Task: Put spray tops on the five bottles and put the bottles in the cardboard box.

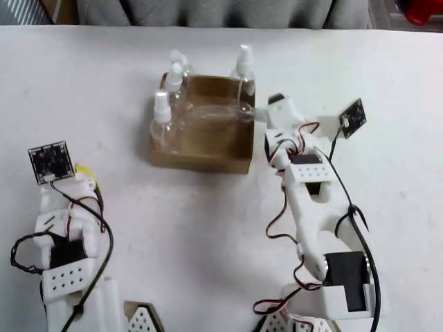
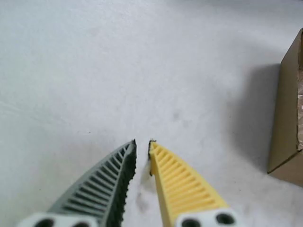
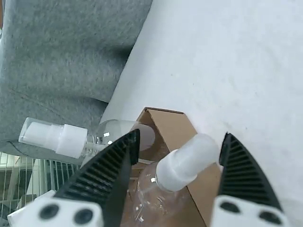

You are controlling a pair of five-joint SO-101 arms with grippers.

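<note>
The cardboard box [image 1: 208,155] stands mid-table. Several clear bottles with white spray tops stand in it, three along its left side [image 1: 163,117] and one at the back right corner [image 1: 243,69]. Another bottle [image 1: 208,119] lies across the box with its top toward the right rim. My right gripper [image 1: 266,114] is at that rim, open, and the lying bottle's spray top [image 3: 187,161] sits between its black fingers [image 3: 181,136]. Behind it is a standing bottle [image 3: 61,137]. My left gripper [image 1: 84,173] rests low near the table's left, shut and holding nothing [image 2: 142,144].
White tabletop [image 1: 194,228] runs open between the two arms and in front of the box. The box's side wall [image 2: 286,109] is off to one side of my left gripper. Grey cloth [image 3: 71,47] hangs beyond the table's far edge. A red object [image 1: 422,10] sits at the back right.
</note>
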